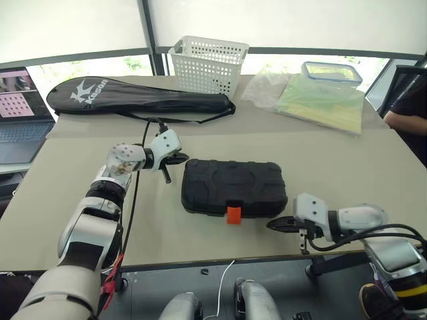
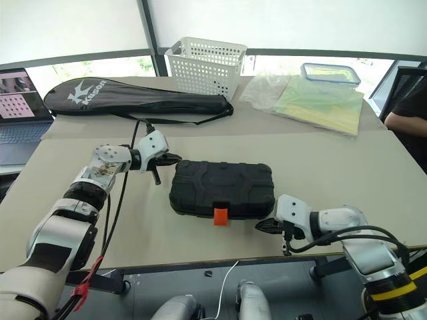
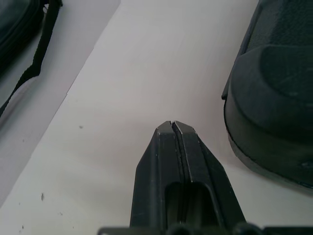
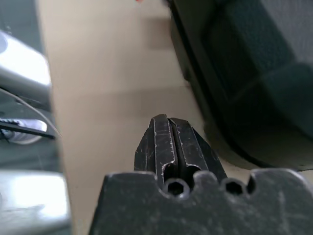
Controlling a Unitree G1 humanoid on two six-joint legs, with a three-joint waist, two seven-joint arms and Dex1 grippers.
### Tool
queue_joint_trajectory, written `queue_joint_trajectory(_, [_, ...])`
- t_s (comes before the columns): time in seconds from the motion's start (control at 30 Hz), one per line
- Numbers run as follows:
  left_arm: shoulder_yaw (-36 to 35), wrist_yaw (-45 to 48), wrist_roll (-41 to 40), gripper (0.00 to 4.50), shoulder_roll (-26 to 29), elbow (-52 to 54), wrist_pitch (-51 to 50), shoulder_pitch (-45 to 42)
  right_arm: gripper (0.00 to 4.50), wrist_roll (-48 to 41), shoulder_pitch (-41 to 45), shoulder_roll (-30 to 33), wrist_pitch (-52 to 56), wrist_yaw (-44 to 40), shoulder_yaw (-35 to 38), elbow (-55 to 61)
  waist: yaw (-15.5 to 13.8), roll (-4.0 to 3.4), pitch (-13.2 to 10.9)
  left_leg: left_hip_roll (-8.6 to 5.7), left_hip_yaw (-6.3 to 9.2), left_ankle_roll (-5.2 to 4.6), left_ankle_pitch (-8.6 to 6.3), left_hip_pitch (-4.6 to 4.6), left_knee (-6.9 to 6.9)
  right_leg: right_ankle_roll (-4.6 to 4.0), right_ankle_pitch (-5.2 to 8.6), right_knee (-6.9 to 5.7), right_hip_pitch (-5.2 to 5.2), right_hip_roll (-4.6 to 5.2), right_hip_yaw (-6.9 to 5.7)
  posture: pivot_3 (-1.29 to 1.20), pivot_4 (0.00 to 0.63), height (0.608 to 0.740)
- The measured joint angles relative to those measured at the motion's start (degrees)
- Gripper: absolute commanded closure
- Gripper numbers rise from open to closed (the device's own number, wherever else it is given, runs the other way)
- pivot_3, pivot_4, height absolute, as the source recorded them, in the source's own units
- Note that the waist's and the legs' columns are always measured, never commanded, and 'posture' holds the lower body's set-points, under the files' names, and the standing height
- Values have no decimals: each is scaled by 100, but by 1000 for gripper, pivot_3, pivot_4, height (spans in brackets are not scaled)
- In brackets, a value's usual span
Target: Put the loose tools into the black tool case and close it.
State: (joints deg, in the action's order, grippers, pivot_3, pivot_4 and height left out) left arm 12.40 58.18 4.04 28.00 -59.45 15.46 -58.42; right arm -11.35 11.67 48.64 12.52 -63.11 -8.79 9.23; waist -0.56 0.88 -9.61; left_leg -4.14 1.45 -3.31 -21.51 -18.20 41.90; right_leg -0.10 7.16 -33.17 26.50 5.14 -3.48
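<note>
Two sets of fingers frame the black tool case (image 1: 233,187) from where I sit, and both are pressed shut on nothing. I take the case as my landmark: it lies closed and flat on the beige surface (image 1: 347,160), toward the near edge, its small orange latch (image 1: 233,215) on the side facing me.

Nearest to me, the right fingers (image 1: 281,226) sit low by the case's near right corner, pointing at it. The right wrist view shows a narrow strip of bare surface between their tips and the case's rounded edge, so I read them as just beside it, not touching. The left fingers (image 1: 175,159) are closed too, just beside the case's far left corner; the left wrist view shows open surface between them and the shell.

Beyond the case, to the left, lies a long black racket bag (image 1: 133,97) with its strap trailing toward the case. Straight behind it stands a white lattice basket (image 1: 208,63). Behind and to the right are clear plastic bags (image 1: 313,97) holding yellow-green sheets, and a lidded clear container (image 1: 331,71). Far left of the case a laptop (image 1: 21,113) sits open; far right, a person's dark sleeve (image 1: 408,110). Bright windows close off the room beyond.
</note>
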Motion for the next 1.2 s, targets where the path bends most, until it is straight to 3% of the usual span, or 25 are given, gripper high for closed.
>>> queue_joint_trajectory(0.17, [-36, 706, -38, 4459, 156, 243, 199, 167, 4500, 138, 415, -107, -103, 14, -2, -495, 23, -1, 0, -2, 0, -1, 0, -11, 7, 3, -2, -2, 9, 0, -2, 0, 150, 740])
queue_joint_trajectory(0.37, [-215, 2263, -1087, 4459, 664, 2747, -872, 1548, 4500, 454, 893, -200, -367, 327, 122, -1309, 76, -3, 1, 0, 3, -1, 1, -33, 6, 2, -2, -14, 36, 6, -3, 0, 150, 740])
queue_joint_trajectory(0.5, [-192, 2635, -1500, 4459, 952, 4179, -1857, 2101, 4500, 547, 929, -163, -461, 330, 264, -1359, 79, -4, 0, -2, 3, -1, 1, -43, 14, 1, -2, -41, 48, 2, -5, 0, 150, 740])
queue_joint_trajectory(0.6, [-350, 2498, -1783, 4459, 975, 4524, -2512, 1942, 4500, 317, 749, -54, -376, 258, 506, -1080, 36, -4, 0, -2, 5, 0, 0, -45, 34, -1, -1, -47, 48, 4, -4, 0, 150, 740])
queue_joint_trajectory(0.77, [-637, 2100, -2250, 4459, 691, 4693, -3721, 946, 4500, -277, 24, 327, 168, 35, 1117, -176, -27, -6, 2, -4, 10, -1, 0, -43, 43, -1, -1, -65, 34, 5, -3, 0, 150, 740])
queue_joint_trajectory(0.87, [-275, 2041, -2116, 4459, 316, 4797, -3584, 880, 4500, -532, -311, 342, 454, 7, 1231, 252, -18, -8, 3, -3, 9, -2, 0, -24, 38, -1, -1, -61, 18, 9, 0, 0, 150, 740])
queue_joint_trajectory(1.03, [830, 1996, -1191, 4459, -167, 4285, -2464, 1107, 4500, -596, -575, 310, 688, 104, 1238, 761, 4, -7, 2, 0, 0, -1, 0, -15, 37, -2, -1, -39, 15, 10, 22, 0, 150, 740])
queue_joint_trajectory(1.2, [1022, 1862, -815, 4459, -327, 3903, -1521, 944, 4500, -580, -598, 230, 723, 204, 1195, 875, -34, -9, 7, 6, 6, -6, -3, 14, 30, -1, 0, -26, -18, 6, 57, 0, 150, 740])
